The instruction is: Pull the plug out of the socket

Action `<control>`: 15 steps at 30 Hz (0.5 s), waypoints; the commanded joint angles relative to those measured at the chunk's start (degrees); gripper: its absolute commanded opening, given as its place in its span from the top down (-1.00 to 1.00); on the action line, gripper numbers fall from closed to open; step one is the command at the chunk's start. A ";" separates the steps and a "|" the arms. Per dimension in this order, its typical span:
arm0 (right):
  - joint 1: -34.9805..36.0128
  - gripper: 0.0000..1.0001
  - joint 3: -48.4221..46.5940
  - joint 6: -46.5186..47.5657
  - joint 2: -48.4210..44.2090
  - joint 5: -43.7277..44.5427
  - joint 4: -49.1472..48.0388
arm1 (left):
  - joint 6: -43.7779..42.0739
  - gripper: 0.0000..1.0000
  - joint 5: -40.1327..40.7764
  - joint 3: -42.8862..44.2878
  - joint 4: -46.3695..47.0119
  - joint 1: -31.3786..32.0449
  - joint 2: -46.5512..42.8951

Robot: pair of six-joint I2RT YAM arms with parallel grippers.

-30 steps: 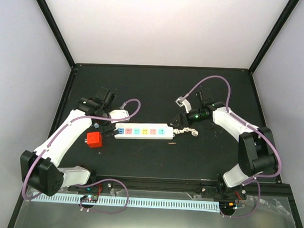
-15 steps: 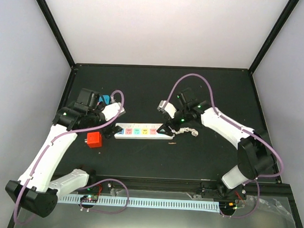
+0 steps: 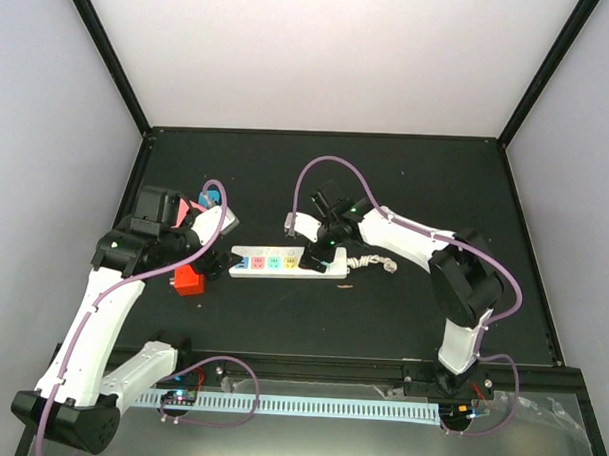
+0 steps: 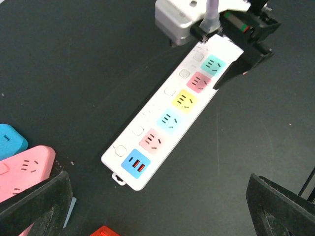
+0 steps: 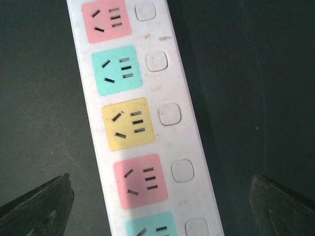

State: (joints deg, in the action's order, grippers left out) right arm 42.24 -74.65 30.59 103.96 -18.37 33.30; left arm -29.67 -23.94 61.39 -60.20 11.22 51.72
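Observation:
The socket, a long white power strip [image 3: 273, 261] with pink, yellow and blue outlet faces, lies at the table's middle. It also shows in the left wrist view [image 4: 172, 110] and the right wrist view [image 5: 135, 123]. Every outlet face I see is bare; no plug sits in them. Its twisted white cord [image 3: 378, 262] lies at its right end. A red block [image 3: 190, 280] lies just left of the strip. My left gripper [image 3: 211, 265] [image 4: 157, 206] is open, above the strip's left end. My right gripper [image 3: 318, 257] [image 5: 157, 211] is open, astride the strip's right part.
A pink strip [image 4: 24, 169] and a blue one [image 4: 10, 141] lie left of the white strip, behind my left arm [image 3: 207, 200]. A small brown bit [image 3: 344, 285] lies in front of the strip. Black frame posts edge the table.
My right gripper has moved left from the strip's cord end to over its right outlets. My left arm has pulled back and its gripper stays by the left end. The strip has not moved.

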 commanded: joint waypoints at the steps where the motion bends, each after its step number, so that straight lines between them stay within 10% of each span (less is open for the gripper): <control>1: 1.17 -1.00 -3.08 3.55 3.09 2.67 2.05 | 1.32 -0.97 -2.84 -0.69 1.71 -0.58 -0.90; 15: 2.59 -1.00 -10.01 9.69 13.07 3.27 7.98 | 1.82 -0.98 -4.56 -1.14 2.55 -1.00 -1.54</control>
State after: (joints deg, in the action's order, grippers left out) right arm 43.83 -82.91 37.74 115.77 -16.62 39.48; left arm -28.53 -26.35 60.05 -59.16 10.83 50.96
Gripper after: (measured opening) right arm 0.999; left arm 0.988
